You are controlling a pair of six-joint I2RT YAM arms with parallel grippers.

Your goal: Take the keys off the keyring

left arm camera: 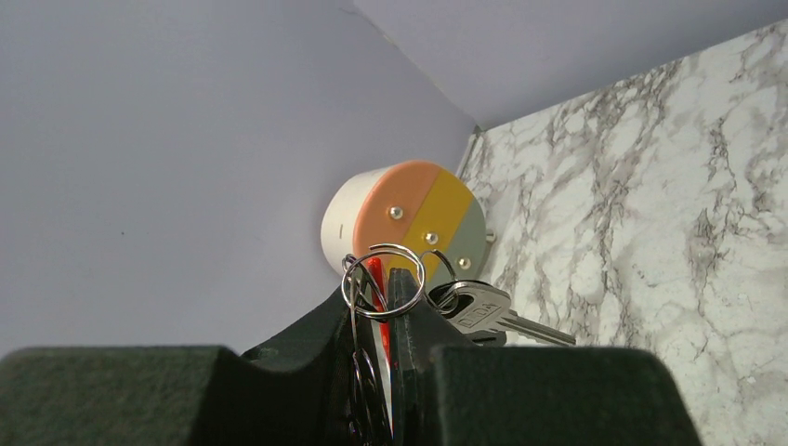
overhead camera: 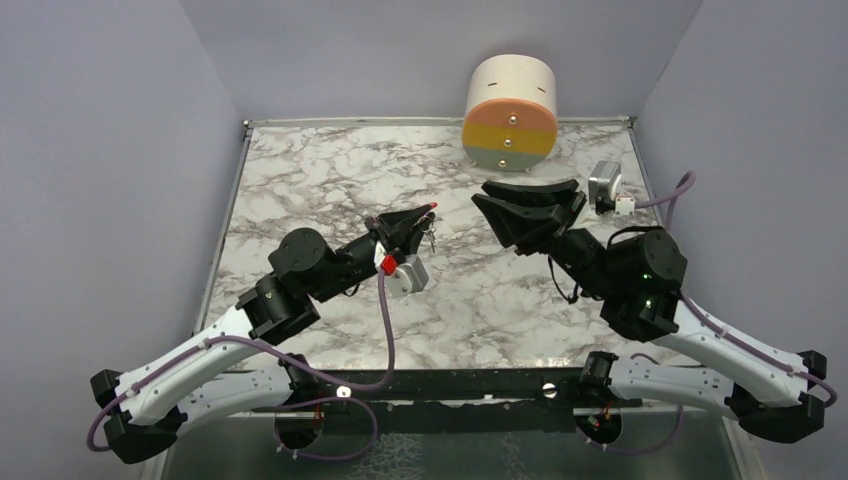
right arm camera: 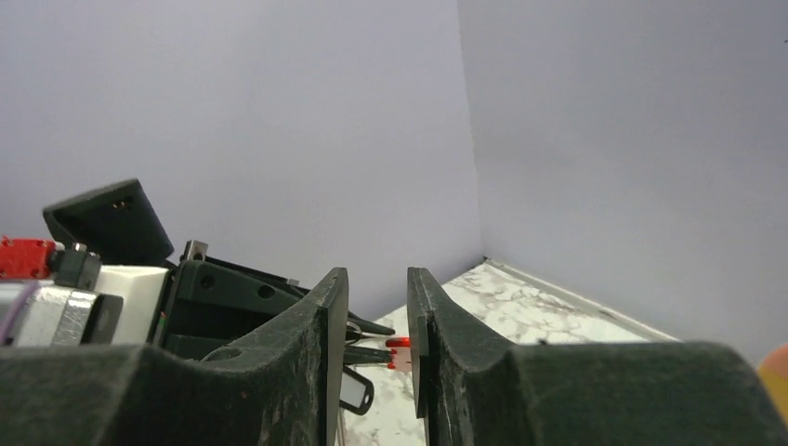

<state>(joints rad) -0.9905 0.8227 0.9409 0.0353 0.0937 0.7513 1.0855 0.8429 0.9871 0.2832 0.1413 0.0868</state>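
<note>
My left gripper point(overhead camera: 408, 226) point(left arm camera: 376, 295) is shut on the keyring, raised above the marble table point(overhead camera: 320, 180). The keyring's red clip point(left arm camera: 375, 277) point(overhead camera: 431, 206) is pinched between the jaws, and its thin silver ring point(left arm camera: 409, 253) loops over the fingertips. A silver key point(left arm camera: 483, 311) hangs from a smaller ring on the right side of the jaws, with a dark one partly hidden behind it. My right gripper point(overhead camera: 492, 207) point(right arm camera: 374, 290) stands open and holds nothing, a short way right of the left one. Through its gap I see the red clip point(right arm camera: 398, 342) and a dark-headed key point(right arm camera: 356, 391).
A white cylinder with an orange, yellow and grey face point(overhead camera: 510, 112) point(left arm camera: 409, 218) lies at the back of the table. A small silver box with a white plug point(overhead camera: 606, 185) is mounted on my right gripper. Lilac walls close in three sides.
</note>
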